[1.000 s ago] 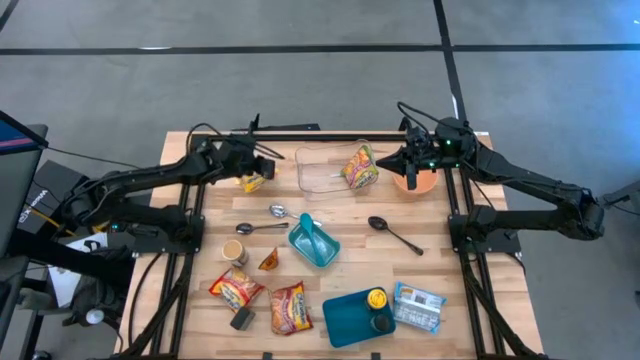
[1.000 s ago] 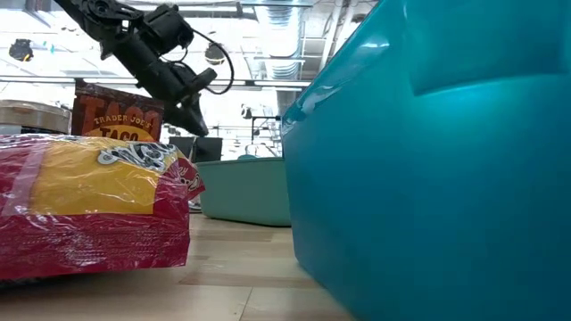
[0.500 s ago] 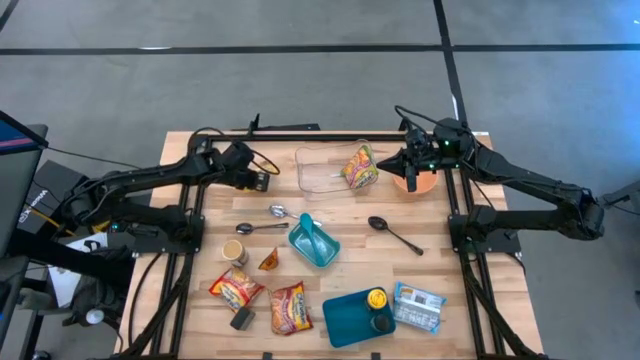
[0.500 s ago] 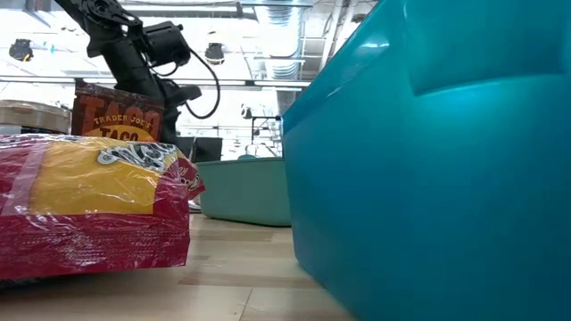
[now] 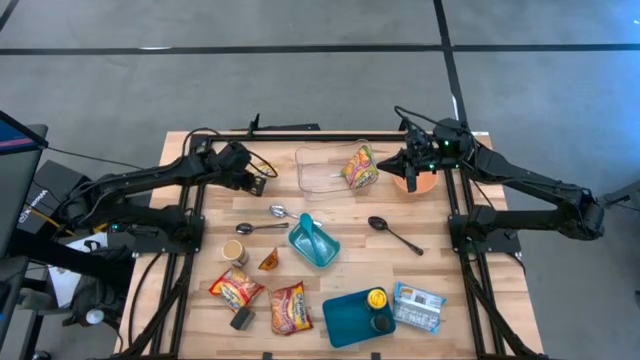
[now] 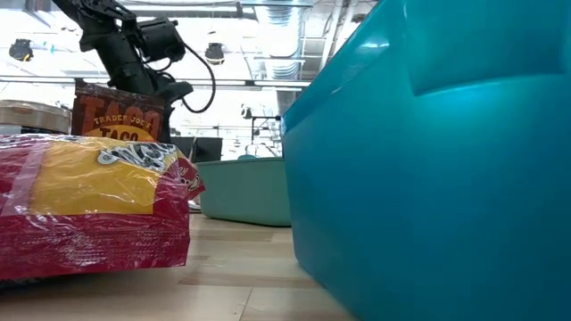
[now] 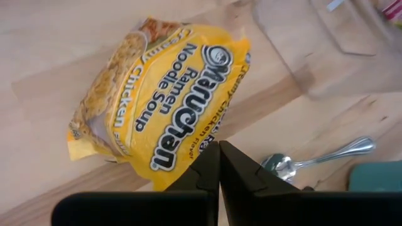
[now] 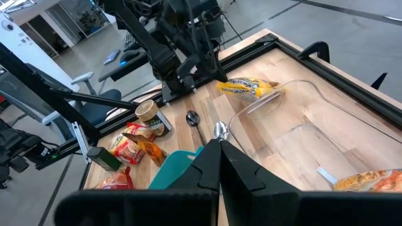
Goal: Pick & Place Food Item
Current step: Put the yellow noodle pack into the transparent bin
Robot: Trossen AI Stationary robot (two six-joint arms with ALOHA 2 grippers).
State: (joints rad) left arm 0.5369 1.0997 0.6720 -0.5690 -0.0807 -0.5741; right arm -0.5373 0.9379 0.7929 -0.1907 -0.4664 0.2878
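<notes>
The left gripper (image 5: 262,183) is hanging at the far left of the wooden table (image 5: 455,270), its fingers (image 7: 242,166) pressed together on nothing, directly over the yellow plastic packet of ramen noodle soup (image 7: 157,107). The packet is lying flat on the boards just left of the clear plastic tray (image 5: 325,170) (its near corner is reaching toward a metal spoon (image 7: 320,157)). The right gripper (image 5: 409,172) is waiting at the far right, fingers (image 8: 235,168) also pressed together and empty, above an orange bowl (image 5: 424,183) just right of the tray. A second, orange-and-green packet (image 5: 360,166) is sitting in the tray's right end. Bare wood is lying between the tray's near edge and the teal container (image 5: 315,241).
</notes>
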